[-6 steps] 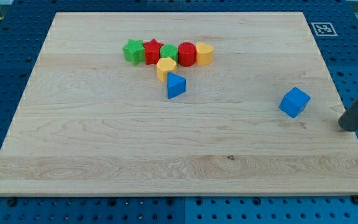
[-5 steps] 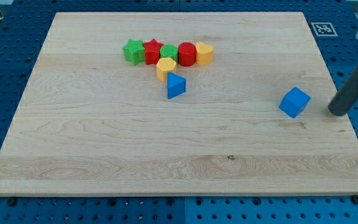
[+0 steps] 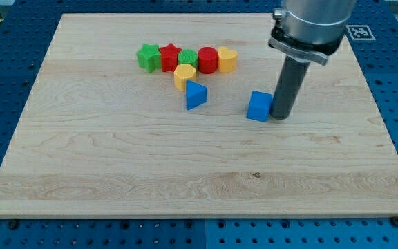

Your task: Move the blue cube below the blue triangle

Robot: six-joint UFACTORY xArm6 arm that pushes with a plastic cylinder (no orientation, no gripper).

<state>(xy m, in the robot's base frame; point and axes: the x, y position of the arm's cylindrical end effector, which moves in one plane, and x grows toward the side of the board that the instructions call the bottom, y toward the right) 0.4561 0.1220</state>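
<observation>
The blue cube [image 3: 258, 106] lies on the wooden board, right of centre. My tip [image 3: 280, 116] touches the cube's right side. The blue triangle [image 3: 195, 95] lies to the cube's left, a little higher in the view, with a gap between them. The rod rises from the tip to the arm's grey end at the view's top.
A row of blocks lies above the triangle: a green star [image 3: 148, 57], a red star [image 3: 170, 57], a green block [image 3: 188, 58], a red cylinder [image 3: 208, 60] and a yellow block [image 3: 227, 59]. A yellow hexagon [image 3: 184, 75] touches the triangle's top. The board's edge [image 3: 199, 214] runs along the view's bottom.
My tip came in from the view's right, reached the blue cube and pushed it left, towards the blue triangle. The other blocks have not moved.
</observation>
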